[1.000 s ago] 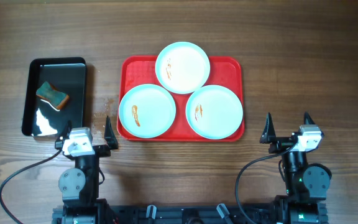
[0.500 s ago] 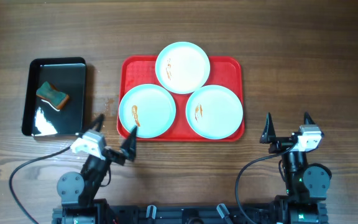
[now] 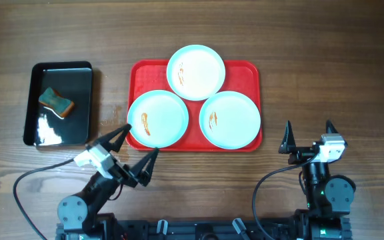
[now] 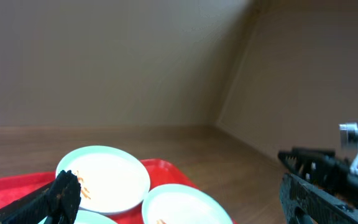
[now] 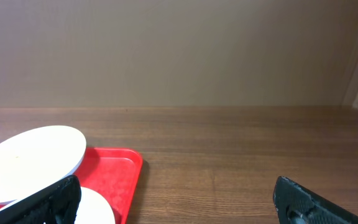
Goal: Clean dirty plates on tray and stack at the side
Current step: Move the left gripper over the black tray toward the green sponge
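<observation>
Three pale dirty plates lie on the red tray [image 3: 145,73], each with an orange smear: one at the back [image 3: 196,72], one front left [image 3: 158,119], one front right [image 3: 230,119]. My left gripper [image 3: 143,139] is open and angled toward the tray's front left corner, its tips by the front left plate's near edge. In the left wrist view the gripper [image 4: 178,190] frames the back plate [image 4: 104,177] and the right plate [image 4: 185,205]. My right gripper [image 3: 309,127] stands open to the right of the tray, holding nothing. The right wrist view shows this gripper [image 5: 176,193], the tray's corner [image 5: 120,168] and a plate [image 5: 33,162].
A glossy black tray [image 3: 39,133] at the left holds a green and orange sponge [image 3: 56,101]. Bare wooden table lies right of the red tray and behind it. Cables trail from both arm bases at the front edge.
My left arm has swung right, from in front of the black tray to the red tray's front left corner, gripper still open. The right arm has not moved.
</observation>
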`<state>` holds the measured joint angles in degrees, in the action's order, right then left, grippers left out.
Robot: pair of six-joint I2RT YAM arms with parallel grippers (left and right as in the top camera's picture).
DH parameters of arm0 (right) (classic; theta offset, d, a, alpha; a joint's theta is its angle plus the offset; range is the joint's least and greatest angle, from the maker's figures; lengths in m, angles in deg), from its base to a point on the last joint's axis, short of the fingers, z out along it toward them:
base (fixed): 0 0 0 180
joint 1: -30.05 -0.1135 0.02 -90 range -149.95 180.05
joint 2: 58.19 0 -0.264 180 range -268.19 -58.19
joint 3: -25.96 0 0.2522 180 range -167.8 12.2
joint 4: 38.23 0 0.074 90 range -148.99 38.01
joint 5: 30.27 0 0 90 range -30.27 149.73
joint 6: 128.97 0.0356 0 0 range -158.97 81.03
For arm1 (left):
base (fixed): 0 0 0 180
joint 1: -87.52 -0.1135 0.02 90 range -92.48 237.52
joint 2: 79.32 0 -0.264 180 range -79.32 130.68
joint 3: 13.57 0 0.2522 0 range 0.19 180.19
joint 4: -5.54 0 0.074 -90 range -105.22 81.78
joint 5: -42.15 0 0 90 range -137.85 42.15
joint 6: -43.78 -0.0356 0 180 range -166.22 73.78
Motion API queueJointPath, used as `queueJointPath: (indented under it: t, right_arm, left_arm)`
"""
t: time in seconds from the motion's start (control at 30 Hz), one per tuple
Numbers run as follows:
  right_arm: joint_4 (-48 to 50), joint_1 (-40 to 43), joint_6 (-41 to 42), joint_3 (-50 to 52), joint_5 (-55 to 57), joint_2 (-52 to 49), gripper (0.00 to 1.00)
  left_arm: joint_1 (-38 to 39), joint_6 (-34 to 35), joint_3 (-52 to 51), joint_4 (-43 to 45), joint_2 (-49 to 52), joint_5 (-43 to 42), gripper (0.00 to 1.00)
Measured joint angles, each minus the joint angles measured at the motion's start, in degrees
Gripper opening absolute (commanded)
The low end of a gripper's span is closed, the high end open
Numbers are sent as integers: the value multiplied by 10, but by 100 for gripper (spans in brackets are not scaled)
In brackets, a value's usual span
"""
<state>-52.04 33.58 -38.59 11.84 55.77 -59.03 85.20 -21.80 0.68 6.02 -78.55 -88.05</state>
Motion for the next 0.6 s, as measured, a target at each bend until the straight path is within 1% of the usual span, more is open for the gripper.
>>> queueJointPath:
  t: [0.13, 0.27, 0.3, 0.33, 0.37, 0.4, 0.5, 0.57, 0.6]
  right_arm:
    - [0, 0, 0, 0, 0, 0, 100]
    - [0, 0, 0, 0, 0, 0, 100]
    - [0, 0, 0, 0, 0, 0, 100]
    - [0, 0, 0, 0, 0, 0, 100]
    - [0, 0, 0, 0, 0, 0, 100]
    - [0, 0, 0, 0, 0, 0, 100]
    - [0, 0, 0, 0, 0, 1, 100]
    - [0, 0, 0, 0, 0, 1, 100]
    - [0, 0, 0, 0, 0, 1, 100]
  left_arm:
    - [0, 24, 4, -9, 1, 37, 100]
    - [0, 24, 54, -101, 29, 87, 100]
    - [0, 21, 61, -112, 33, 89, 100]
    - [0, 11, 125, -190, 81, 109, 100]
    - [0, 1, 144, -213, 100, 119, 100]
    - [0, -3, 190, -293, 133, 141, 100]
    - [0, -19, 321, -449, 270, 227, 100]
    - [0, -28, 416, -539, 369, 276, 100]
    - [0, -29, 451, -559, 407, 290, 100]
